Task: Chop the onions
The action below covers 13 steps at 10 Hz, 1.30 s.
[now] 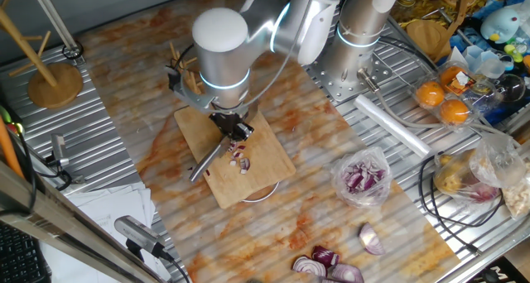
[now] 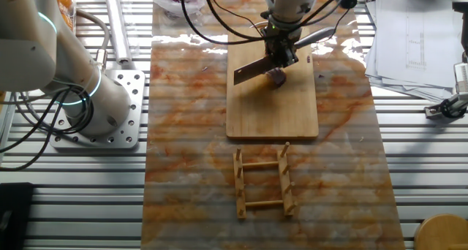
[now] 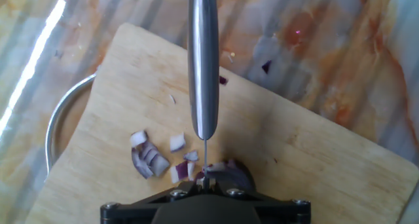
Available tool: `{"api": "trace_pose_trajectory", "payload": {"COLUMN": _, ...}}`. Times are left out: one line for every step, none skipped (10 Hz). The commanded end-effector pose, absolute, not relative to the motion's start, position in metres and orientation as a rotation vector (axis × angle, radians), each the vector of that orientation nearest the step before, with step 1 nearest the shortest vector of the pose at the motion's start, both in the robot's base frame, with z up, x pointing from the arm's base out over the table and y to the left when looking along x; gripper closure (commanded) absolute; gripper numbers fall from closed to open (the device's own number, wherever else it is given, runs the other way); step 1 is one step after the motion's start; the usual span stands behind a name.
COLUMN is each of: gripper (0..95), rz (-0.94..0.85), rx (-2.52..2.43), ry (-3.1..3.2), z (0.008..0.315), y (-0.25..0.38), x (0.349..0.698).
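Hand view is showing one rounded metal plate edging out at the left, under one pale wooden board. About five small purple-white onion pieces are lying at lower centre, just left of one smooth steel knife. The gripper is clamping the knife.

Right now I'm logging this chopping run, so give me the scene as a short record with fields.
tool: knife, held in the gripper, blade down over the board
gripper state: shut on the knife
work surface: wooden cutting board
onions: small cut pieces beside the blade on the board
under the board: round metal rim showing at one edge
nearby: bagged chopped onion; wooden rack
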<state>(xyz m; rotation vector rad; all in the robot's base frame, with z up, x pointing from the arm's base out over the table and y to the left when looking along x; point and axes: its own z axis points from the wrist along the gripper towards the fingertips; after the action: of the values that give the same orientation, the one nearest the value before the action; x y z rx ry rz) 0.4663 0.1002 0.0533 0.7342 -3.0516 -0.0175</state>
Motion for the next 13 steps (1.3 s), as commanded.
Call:
{"api": "trace_pose_trajectory", "payload": {"gripper": 95.0, "rz": -0.012, "rx": 0.730, "ry": -3.053, "z": 0.050, "y": 0.100, "x": 0.468}}
{"api": "trace_pose_trajectory", "payload": {"gripper": 95.0, "rz": -0.021, "rx": 0.721, "ry": -3.047, "z": 0.048, "y": 0.101, "x": 0.469}}
{"api": "trace_pose_trajectory", "payload": {"gripper": 95.0, "rz": -0.019, "rx": 0.721, "ry": -3.046, "z": 0.046, "y": 0.101, "x": 0.470}}
{"api": "trace_pose_trajectory", "payload": {"gripper": 95.0, "rz": -0.018, "rx": 0.723, "ry": -3.050, "z": 0.041, "y": 0.102, "x": 0.471}}
{"api": "trace_pose_trajectory", "payload": {"gripper": 95.0, "rz": -0.014, "rx": 0.725, "ry": -3.048, "z": 0.037, "y": 0.103, "x": 0.473}}
{"api": "trace_pose_trajectory", "payload": {"gripper": 95.0, "rz": -0.006, "rx": 0.733, "ry": -3.043, "z": 0.036, "y": 0.102, "x": 0.474}}
{"api": "trace_pose_trajectory", "payload": {"gripper": 95.0, "rz": -0.012, "rx": 0.737, "ry": -3.043, "z": 0.030, "y": 0.102, "x": 0.475}}
{"api": "trace_pose_trajectory", "payload": {"gripper": 95.0, "rz": -0.025, "rx": 0.730, "ry": -3.040, "z": 0.024, "y": 0.103, "x": 0.476}}
{"api": "trace_pose_trajectory", "payload": {"gripper": 95.0, "rz": -0.031, "rx": 0.736, "ry": -3.049, "z": 0.025, "y": 0.104, "x": 0.476}}
{"api": "trace_pose_trajectory", "payload": {"gripper": 95.0, "rz": -0.045, "rx": 0.730, "ry": -3.051, "z": 0.032, "y": 0.105, "x": 0.475}}
{"api": "trace_pose_trajectory", "payload": {"gripper": 95.0, "rz": -0.046, "rx": 0.728, "ry": -3.049, "z": 0.039, "y": 0.106, "x": 0.474}}
{"api": "trace_pose_trajectory", "payload": {"gripper": 95.0, "rz": -0.029, "rx": 0.735, "ry": -3.041, "z": 0.056, "y": 0.106, "x": 0.471}}
{"api": "trace_pose_trajectory", "payload": {"gripper": 95.0, "rz": -0.027, "rx": 0.745, "ry": -3.032, "z": 0.070, "y": 0.103, "x": 0.467}}
